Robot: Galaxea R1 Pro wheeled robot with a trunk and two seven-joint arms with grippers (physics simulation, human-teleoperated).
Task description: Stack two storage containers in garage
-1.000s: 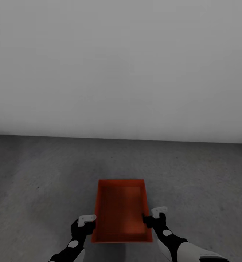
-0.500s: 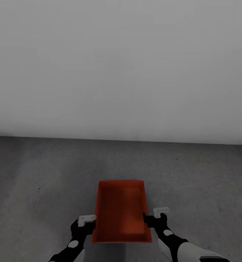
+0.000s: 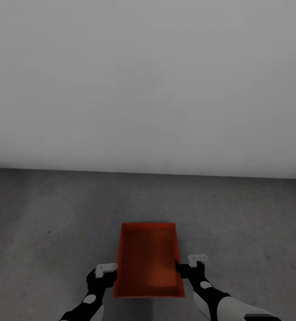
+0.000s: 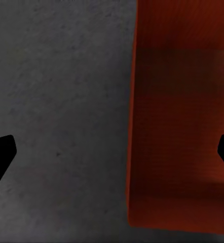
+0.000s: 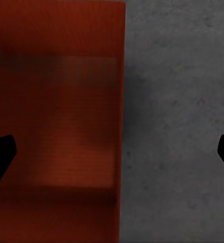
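Both hands flank one orange-red bin [image 3: 148, 261] low in the head view. Left hand [image 3: 107, 270] sits at the bin's left rim, right hand [image 3: 190, 263] at its right rim. In the left wrist view the hand's [image 4: 112, 152] two dark fingertips stand wide apart, one over bare concrete and one over the bin's [image 4: 183, 121] inside, so the left wall runs between them untouched by either. The right wrist view shows the same: the hand [image 5: 112, 152] has its fingertips spread, the bin's [image 5: 56, 116] right wall between them, with grey floor [image 5: 178, 126] on the outer side. Neither hand is clamped on anything.

The bin lies open side up on the dark concrete floor [image 3: 54, 214], its long axis pointing away from the robot toward a pale grey wall [image 3: 148, 80].

Against a second ago, the bin looks slightly smaller and lower in the head view, its far rim a little nearer the bottom of the picture. The right hand has slipped off the right wall, which it touched then; the left hand looks unchanged.
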